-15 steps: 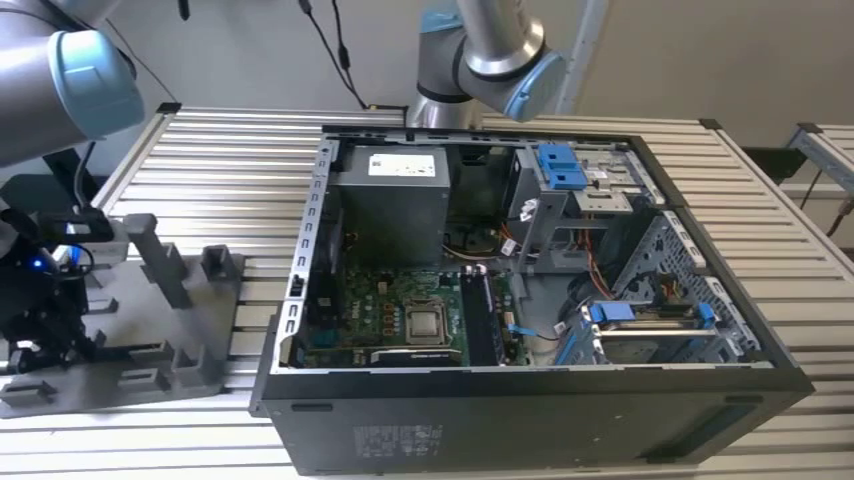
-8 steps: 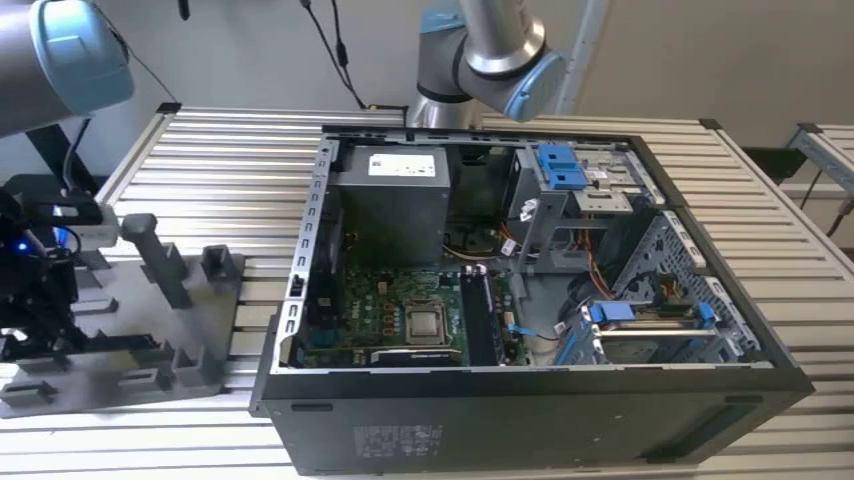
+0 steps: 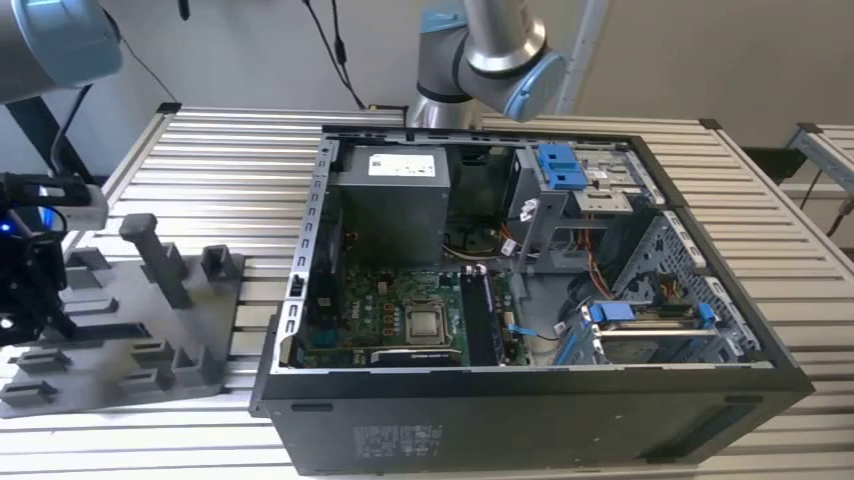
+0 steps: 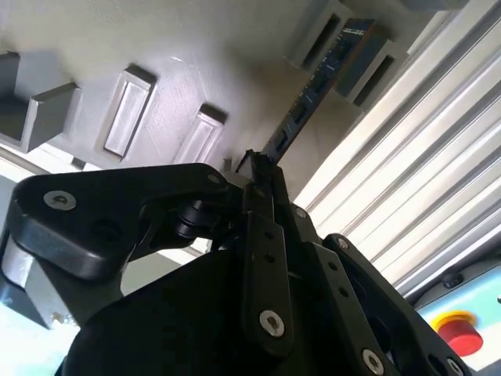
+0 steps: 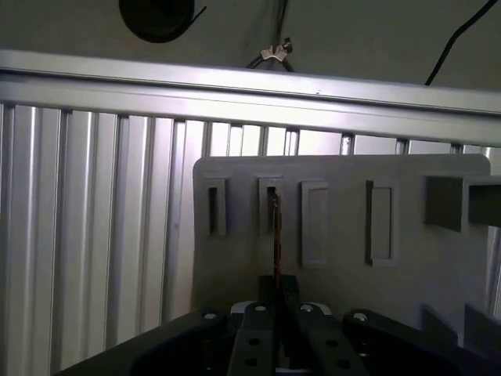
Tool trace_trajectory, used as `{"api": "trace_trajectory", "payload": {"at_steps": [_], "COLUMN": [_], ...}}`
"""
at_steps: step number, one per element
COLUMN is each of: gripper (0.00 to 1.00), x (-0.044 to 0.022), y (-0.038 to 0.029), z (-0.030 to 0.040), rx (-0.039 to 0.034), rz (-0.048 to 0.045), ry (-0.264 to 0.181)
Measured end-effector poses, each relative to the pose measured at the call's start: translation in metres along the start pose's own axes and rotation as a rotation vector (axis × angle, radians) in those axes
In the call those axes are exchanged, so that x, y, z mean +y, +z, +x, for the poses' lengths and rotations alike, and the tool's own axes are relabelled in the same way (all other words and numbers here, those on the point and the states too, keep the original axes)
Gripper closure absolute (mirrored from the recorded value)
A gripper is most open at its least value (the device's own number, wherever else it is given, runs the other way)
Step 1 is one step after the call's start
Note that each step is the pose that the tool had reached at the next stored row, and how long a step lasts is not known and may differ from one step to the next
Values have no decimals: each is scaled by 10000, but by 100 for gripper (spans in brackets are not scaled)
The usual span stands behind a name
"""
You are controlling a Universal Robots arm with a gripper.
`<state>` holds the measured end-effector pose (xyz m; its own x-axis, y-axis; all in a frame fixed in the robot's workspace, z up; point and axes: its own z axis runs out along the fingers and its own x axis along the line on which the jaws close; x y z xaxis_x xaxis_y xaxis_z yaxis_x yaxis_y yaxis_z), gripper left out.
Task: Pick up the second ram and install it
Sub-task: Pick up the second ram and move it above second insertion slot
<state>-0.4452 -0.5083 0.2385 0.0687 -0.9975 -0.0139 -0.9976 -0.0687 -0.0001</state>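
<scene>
In both wrist views the second ram (image 4: 313, 90), a thin dark board with black chips, is held in my gripper over the grey tray (image 4: 196, 47). The black fingers are shut on its near end. Its far end is free in the air above the tray. In the first wrist view the second ram (image 5: 275, 231) shows edge-on, held in my gripper clear of the tray (image 5: 344, 204). In the exterior view my gripper (image 3: 30, 295) hangs over the tray (image 3: 134, 350) at that view's left.
The open computer case (image 3: 534, 410) lies on the slatted metal table (image 3: 200, 150), with its motherboard (image 3: 400, 310) and CPU socket (image 3: 427, 322) exposed. A grey upright post (image 3: 160, 260) stands on the tray. A red button (image 4: 458, 329) sits beyond the table edge.
</scene>
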Motion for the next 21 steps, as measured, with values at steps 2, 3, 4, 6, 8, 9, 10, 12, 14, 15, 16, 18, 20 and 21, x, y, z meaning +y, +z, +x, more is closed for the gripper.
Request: {"api": "trace_trajectory", "payload": {"at_steps": [2,3,4,6,8,9,10,12,14,15,16,18,20,21], "gripper": [86,86,86,86,86,86,86,86,86,86,86,86,86,86], "x": [1,1,1,2,2,2,2,2,1,1,1,1,1,1], "y": [-17,-24,-31,-48,-74,-88,-105,-135,-167,-182,-193,-216,-240,-253], "z": [0,-1,-1,-1,-2,-2,-2,-2,-3,-3,-3,-4,-4,-5], "rx": [-2,-4,-8,-13,-13,-14,-13,-14,-14,-13,-14,-14,-14,-13], "rz": [11,14,15,17,17,18,17,17,18,18,18,18,19,18], "ry": [34,88,156,282,323,323,324,324,324,324,324,324,324,323]}}
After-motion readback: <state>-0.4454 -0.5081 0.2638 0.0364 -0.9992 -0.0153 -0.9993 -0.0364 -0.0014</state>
